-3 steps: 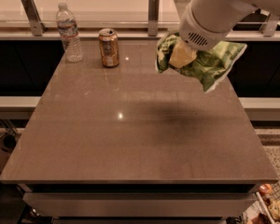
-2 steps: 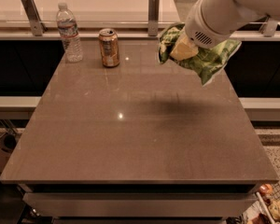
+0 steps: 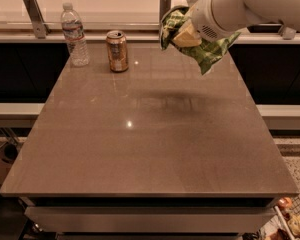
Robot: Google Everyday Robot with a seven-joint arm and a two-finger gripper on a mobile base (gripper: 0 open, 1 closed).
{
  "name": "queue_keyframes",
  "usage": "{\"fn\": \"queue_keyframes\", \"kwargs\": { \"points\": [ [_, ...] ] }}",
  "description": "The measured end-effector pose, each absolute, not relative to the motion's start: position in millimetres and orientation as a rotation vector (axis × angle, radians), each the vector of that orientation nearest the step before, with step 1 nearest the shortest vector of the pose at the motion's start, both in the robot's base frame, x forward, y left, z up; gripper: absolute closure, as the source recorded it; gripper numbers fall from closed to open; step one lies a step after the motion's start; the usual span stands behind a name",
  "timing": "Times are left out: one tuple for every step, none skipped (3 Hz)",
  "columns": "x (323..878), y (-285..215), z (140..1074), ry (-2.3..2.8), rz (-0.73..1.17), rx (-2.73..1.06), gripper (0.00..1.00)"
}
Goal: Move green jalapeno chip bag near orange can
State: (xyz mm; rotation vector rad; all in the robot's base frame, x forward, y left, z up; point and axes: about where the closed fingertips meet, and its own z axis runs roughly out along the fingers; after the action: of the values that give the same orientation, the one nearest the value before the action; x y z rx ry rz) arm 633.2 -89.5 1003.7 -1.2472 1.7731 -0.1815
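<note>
The green jalapeno chip bag hangs crumpled in the air above the far right part of the table, held by my gripper, which is shut on it. The white arm comes in from the upper right. The orange can stands upright on the table's far left part, well to the left of the bag. The bag's shadow lies on the tabletop below it.
A clear plastic water bottle stands left of the can near the far edge. The brown table has a metal rail with posts behind it. Dark gaps lie on both sides of the table.
My arm has carried the chip bag higher and to the left, closer to the can. The can and the bottle have not moved.
</note>
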Motion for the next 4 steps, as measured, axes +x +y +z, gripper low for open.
{"fn": "queue_keyframes", "kwargs": {
  "points": [
    [633.1, -89.5, 1003.7, 1.773, -0.181, -1.247, 1.0],
    [649.2, -81.1, 1001.3, 1.75, -0.172, -1.272, 1.0],
    [677.1, -66.0, 986.7, 1.726, -0.127, -1.29, 1.0],
    [702.0, -53.9, 970.1, 1.711, -0.077, -1.292, 1.0]
  ]
}}
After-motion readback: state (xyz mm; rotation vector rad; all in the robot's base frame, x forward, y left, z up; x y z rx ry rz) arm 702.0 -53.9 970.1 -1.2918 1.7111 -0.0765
